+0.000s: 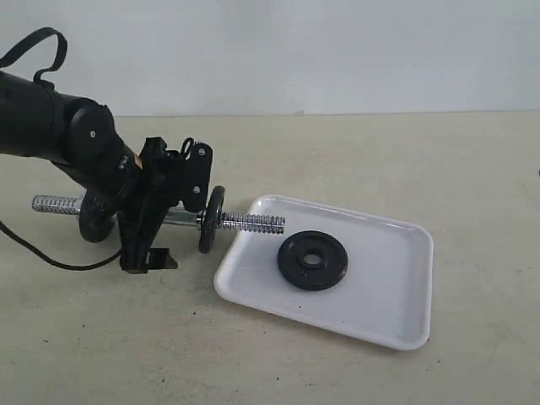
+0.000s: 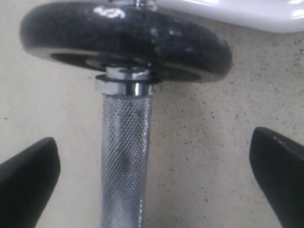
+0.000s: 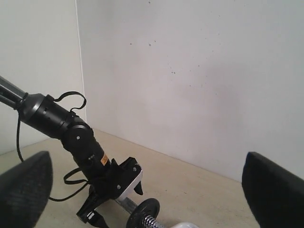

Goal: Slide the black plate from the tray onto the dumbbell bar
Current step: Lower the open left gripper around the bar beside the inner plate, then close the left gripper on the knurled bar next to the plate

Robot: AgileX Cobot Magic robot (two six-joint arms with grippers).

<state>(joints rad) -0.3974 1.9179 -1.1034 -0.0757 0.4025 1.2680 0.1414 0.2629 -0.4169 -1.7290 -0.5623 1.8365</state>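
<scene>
Black plate lies flat in tray, near middle, untouched. Bar lies beside tray, threaded end over rim; we count near disc and far disc on it. We see left gripper straddling knurled grip, fingers wide apart, not touching. Right gripper gapes wide too, holding nothing, well apart from bar.
</scene>
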